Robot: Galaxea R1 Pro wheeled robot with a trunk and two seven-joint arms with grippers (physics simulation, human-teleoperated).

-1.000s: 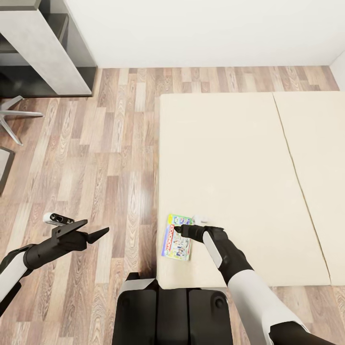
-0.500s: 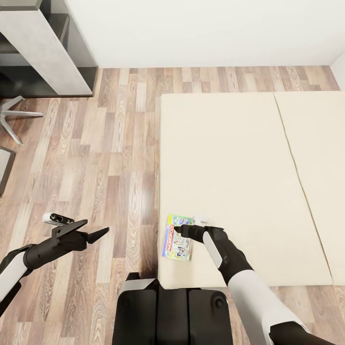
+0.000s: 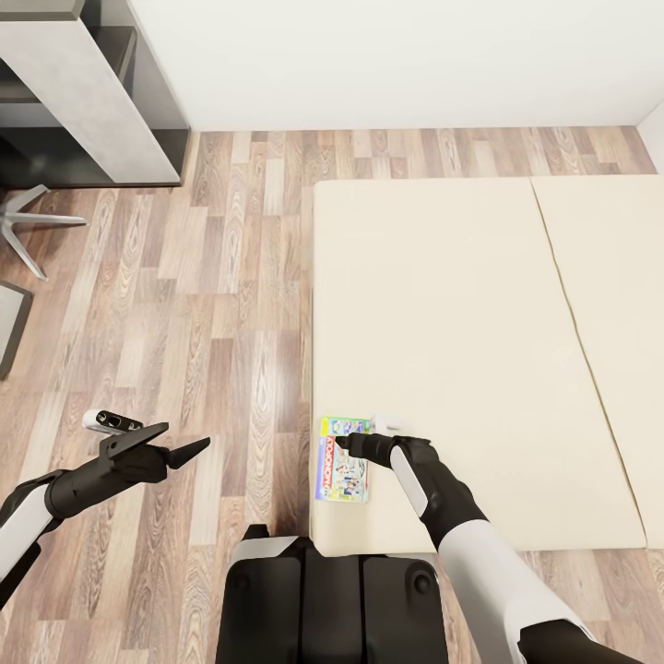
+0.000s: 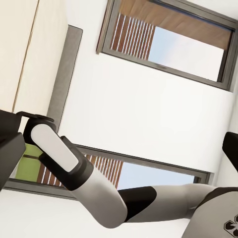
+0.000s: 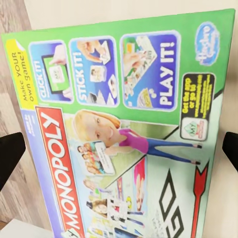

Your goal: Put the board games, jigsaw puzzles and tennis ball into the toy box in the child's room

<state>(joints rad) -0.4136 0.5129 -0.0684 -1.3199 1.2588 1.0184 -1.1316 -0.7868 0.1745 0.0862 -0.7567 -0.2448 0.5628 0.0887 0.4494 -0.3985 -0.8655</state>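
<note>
Monopoly box (image 3: pixel 342 458) flat at the bed's (image 3: pixel 480 304) near left corner, by the edge. Likely light, stiff, slick; best pinched across its short sides. Right pincer (image 3: pixel 346 444) poised over it, spread wide, grasping nothing; arm bent, reaching forward. Left pincer (image 3: pixel 180 442) open over the floor (image 3: pixel 184 277), idle.

Bare mattress of the bed (image 3: pixel 461 304) stretches free beyond the Monopoly box (image 3: pixel 342 458); wooden floor (image 3: pixel 212 304) lies open beside it.

The whole robot has shifted slightly.
</note>
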